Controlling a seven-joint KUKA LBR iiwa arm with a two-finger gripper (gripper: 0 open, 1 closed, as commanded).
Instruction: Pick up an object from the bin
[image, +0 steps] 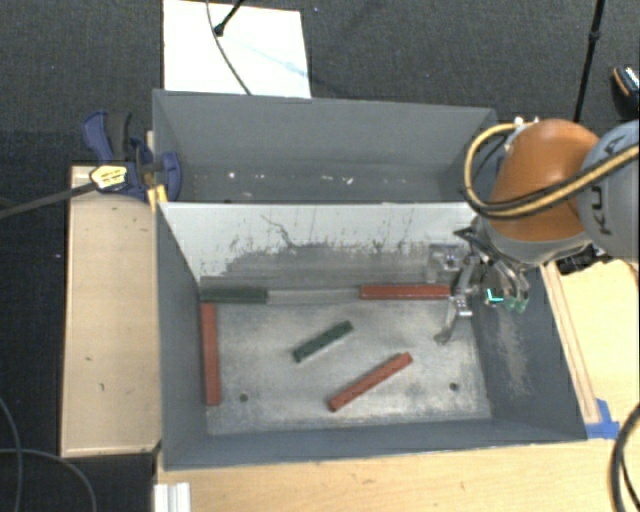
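- Nothing is lifted yet. The pincer (452, 325) hangs low at the right end of the bin (520, 400), just beside the right tip of the back red stick (400, 292), which lies along the rear wall.
- The green stick (322, 340) and the slanting red stick (370, 381) lie loose mid-floor.
- I cannot tell whether the pincer is wide or narrow, or whether it touches that stick.

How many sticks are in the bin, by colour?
Red sticks: 3 (along the left wall, along the back wall, mid-floor)
Dark green sticks: 2 (back-left corner, mid-floor)
Total: 5
A pale grey strip between the two back-wall sticks may be a sixth; I cannot tell.
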